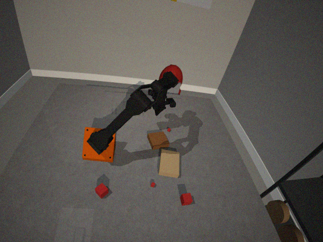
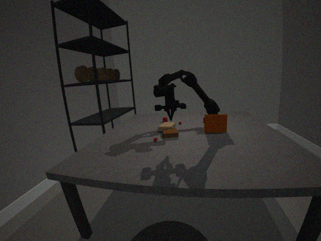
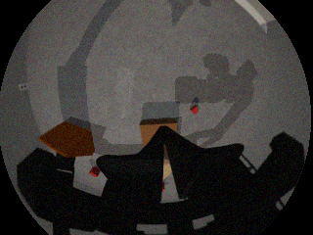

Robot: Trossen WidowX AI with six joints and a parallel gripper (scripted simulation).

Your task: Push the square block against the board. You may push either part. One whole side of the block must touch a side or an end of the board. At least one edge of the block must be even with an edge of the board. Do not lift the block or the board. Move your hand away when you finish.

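Nearest in the exterior view, a dark rounded thing (image 2: 169, 231) is peeking up at the bottom, only its top showing. Behind it the front edge of the gray counter (image 2: 181, 191) is running across. Farther in, a small red cube (image 1: 168, 129) (image 2: 155, 139) (image 3: 195, 110) is sitting just beside the brown block (image 1: 158, 139) (image 2: 170, 133) (image 3: 156, 129), which is lying on the counter in front of the pale board (image 1: 169, 164) (image 2: 167, 126) (image 3: 167, 168).

From the top view, the block is sitting askew to the board, with a corner near one end of it. No whole side of the block is lying along the board, and their edges are not lining up; whether that corner is touching, I cannot tell.

To the right in the exterior view, an orange box (image 1: 88, 152) (image 2: 215, 123) (image 3: 68, 139) is standing well apart from both parts and carrying the black arm (image 1: 119, 122) (image 2: 198, 88). The arm is bending over the counter, its jaws pointing down and hanging above it, closed and gripping nothing.

Beyond the board, another small red cube (image 1: 152, 184) (image 2: 180, 123) and two larger red cubes (image 1: 101, 190) (image 1: 186, 199) (image 2: 204, 120) (image 2: 164, 119) are resting. On the left, a dark shelf unit (image 1: 291, 170) (image 2: 59, 75) is holding some brown rounded things (image 1: 277, 211) (image 2: 97, 74), with a gray wall (image 2: 207, 38) rising farthest back.
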